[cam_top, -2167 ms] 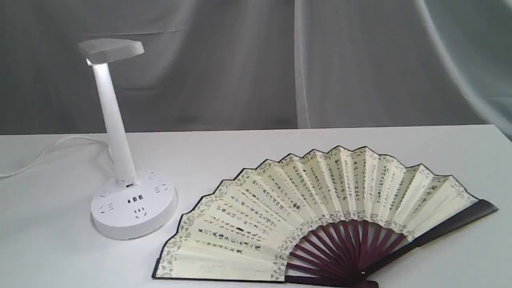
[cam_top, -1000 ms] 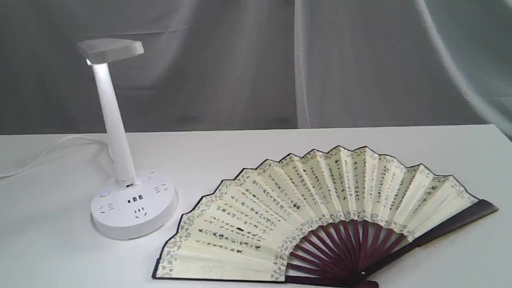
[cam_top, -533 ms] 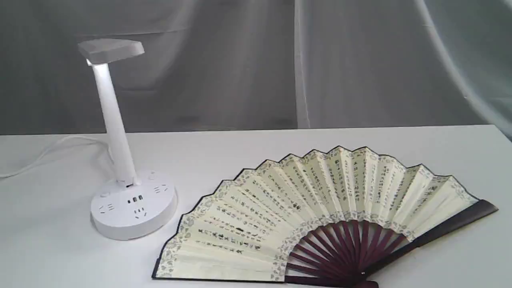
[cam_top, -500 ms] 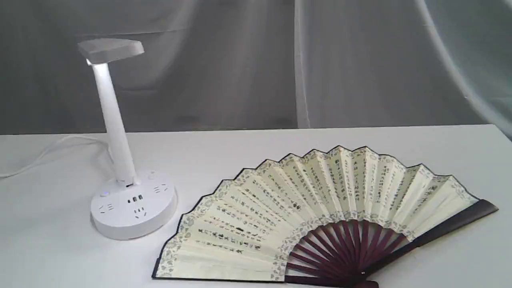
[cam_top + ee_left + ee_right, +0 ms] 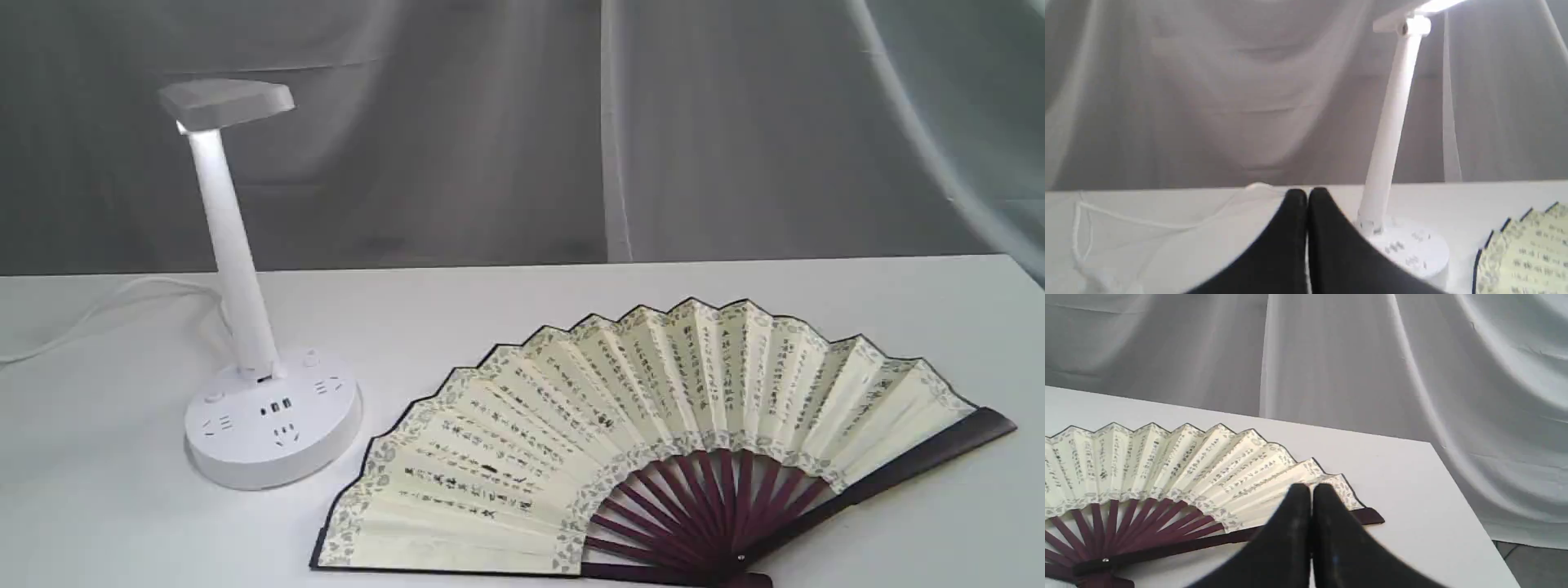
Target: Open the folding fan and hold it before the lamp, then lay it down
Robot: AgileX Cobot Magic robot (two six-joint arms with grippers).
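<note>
So, fan: spread wide and lying flat on the table, right of centre toward the near edge; pivot nearest, leaf arching to the far side (calligraphy face up).
ribs: maroon, splayed out from the pivot beneath the cream leaf.
lamp: standing on the left, lit, its slim column leaning.
base: round, with sockets on top, just left of the fan's left tip and apart from it.
cord: white, trailing from the lamp's far side off to the left.
left gripper: black fingers pressed together, holding nothing, on the near side of the lamp's base.
right gripper: fingers likewise closed tip to tip, empty, on the near side of the fan's right guard.
cloth: grey, hanging in folds behind the table's far edge.
</note>
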